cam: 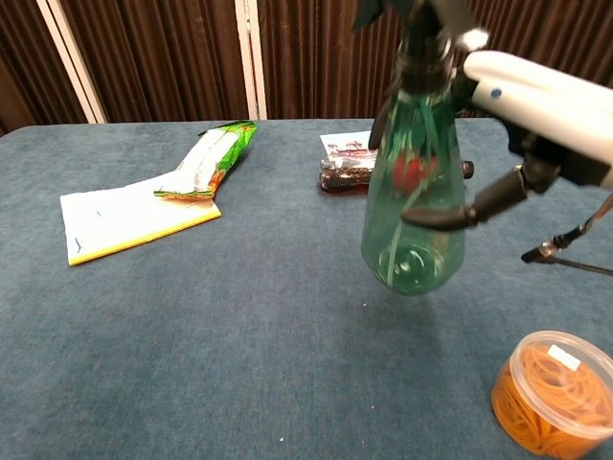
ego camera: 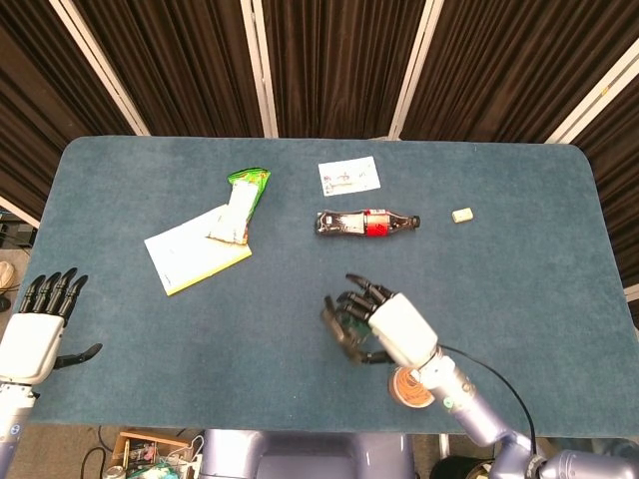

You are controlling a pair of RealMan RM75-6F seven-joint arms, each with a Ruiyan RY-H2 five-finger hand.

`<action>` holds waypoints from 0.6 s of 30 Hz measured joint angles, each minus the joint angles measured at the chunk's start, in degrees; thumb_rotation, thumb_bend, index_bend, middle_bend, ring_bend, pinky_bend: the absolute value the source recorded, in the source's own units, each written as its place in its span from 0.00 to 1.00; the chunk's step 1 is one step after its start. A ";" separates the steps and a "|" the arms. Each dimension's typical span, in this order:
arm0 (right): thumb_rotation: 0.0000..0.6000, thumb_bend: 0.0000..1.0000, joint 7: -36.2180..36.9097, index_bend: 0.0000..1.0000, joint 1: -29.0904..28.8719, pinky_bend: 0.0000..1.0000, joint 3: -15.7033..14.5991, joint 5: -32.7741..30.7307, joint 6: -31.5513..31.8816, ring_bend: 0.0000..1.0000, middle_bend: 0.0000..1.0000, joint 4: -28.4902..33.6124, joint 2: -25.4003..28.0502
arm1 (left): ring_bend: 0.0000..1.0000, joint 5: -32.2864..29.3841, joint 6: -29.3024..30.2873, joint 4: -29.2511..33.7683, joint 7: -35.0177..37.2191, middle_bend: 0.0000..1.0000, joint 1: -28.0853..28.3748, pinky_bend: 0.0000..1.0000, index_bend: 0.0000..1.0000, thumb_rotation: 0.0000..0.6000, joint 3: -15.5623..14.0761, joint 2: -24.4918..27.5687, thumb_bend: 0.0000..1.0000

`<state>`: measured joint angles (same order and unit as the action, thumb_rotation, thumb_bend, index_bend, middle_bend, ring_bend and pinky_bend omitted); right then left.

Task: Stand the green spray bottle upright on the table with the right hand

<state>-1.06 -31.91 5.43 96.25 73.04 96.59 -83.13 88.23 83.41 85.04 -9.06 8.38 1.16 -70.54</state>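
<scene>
The green spray bottle (cam: 414, 196), translucent with a dark trigger head at its top, hung nearly upright above the blue table (cam: 239, 316), grasped by the robot's right hand (cam: 522, 101), whose dark fingers (cam: 450, 217) wrapped its body. Its rounded base looked clear of the cloth, tilted slightly toward the camera, though the head view could not confirm any gap. In that view the bottle (ego camera: 344, 321) was mostly hidden beneath the right hand (ego camera: 384, 327).

A cola bottle (cam: 350, 172) lay on its side just behind the spray bottle, with a printed card (cam: 350, 144) beyond it. A tub of rubber bands (cam: 546, 393) sat near the table's front edge, to the spray bottle's right. A notepad (ego camera: 195, 249) and a green snack packet (ego camera: 240, 205) lay well apart to the spray bottle's left, leaving broad bare cloth between. A small pale block (ego camera: 461, 215) rested beyond and to the right. The left hand (ego camera: 40, 329) hovered off the table's front-left corner, released, fingers spread.
</scene>
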 measured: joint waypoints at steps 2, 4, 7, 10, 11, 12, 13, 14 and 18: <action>1.00 0.42 3.26 1.00 -0.36 0.40 1.10 -2.09 -0.37 0.13 0.33 -0.34 -0.04 | 0.00 -0.05 -0.15 0.10 -0.12 0.00 0.04 0.05 0.00 1.00 -0.03 -0.04 0.01; 1.00 0.42 6.20 1.00 -0.75 0.40 2.24 -4.90 -1.27 0.13 0.33 -0.69 -0.10 | 0.00 -0.12 -0.30 0.20 -0.20 0.00 0.10 0.05 0.00 1.00 -0.05 -0.05 0.01; 1.00 0.42 8.76 1.00 -1.17 0.40 3.57 -9.19 -3.22 0.13 0.33 -0.85 -0.11 | 0.00 -0.12 -0.28 0.22 -0.17 0.00 0.15 0.05 0.00 1.00 0.01 -0.05 0.01; 1.00 0.42 11.67 1.00 -1.38 0.40 4.68 -12.65 -5.03 0.13 0.33 -0.70 -0.01 | 0.00 -0.18 -0.34 0.13 -0.15 0.00 0.16 0.05 0.00 1.00 0.01 -0.06 0.01; 1.00 0.42 12.49 1.00 -1.38 0.40 4.93 -13.33 -5.37 0.13 0.33 -0.62 0.03 | 0.00 -0.20 -0.39 0.10 -0.12 0.00 0.18 0.05 0.00 1.00 0.01 -0.07 0.01; 1.00 0.42 13.44 1.00 -1.36 0.40 5.17 -14.04 -5.79 0.13 0.33 -0.50 0.11 | 0.00 -0.24 -0.49 0.05 -0.08 0.00 0.20 0.05 0.00 1.00 0.00 -0.09 0.01; 1.00 0.42 14.03 1.00 -1.33 0.40 5.27 -14.45 -6.09 0.13 0.33 -0.38 0.17 | 0.00 -0.26 -0.54 0.02 -0.09 0.00 0.24 0.05 0.00 1.00 0.00 -0.10 0.01; 1.00 0.42 14.51 1.00 -1.27 0.40 5.30 -14.81 -6.40 0.13 0.33 -0.23 0.23 | 0.00 -0.25 -0.61 -0.01 -0.10 0.00 0.28 0.05 0.00 1.00 -0.01 -0.12 0.01; 1.00 0.41 15.65 1.00 -1.13 0.40 5.12 -16.19 -7.98 0.13 0.33 1.17 0.71 | 0.00 -0.02 -0.70 0.05 -0.07 0.00 0.40 0.05 0.00 1.00 -0.10 -0.12 0.01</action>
<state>14.59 -33.04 10.55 80.07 65.05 97.77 -82.42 88.21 82.71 85.08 -9.13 8.79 1.06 -70.66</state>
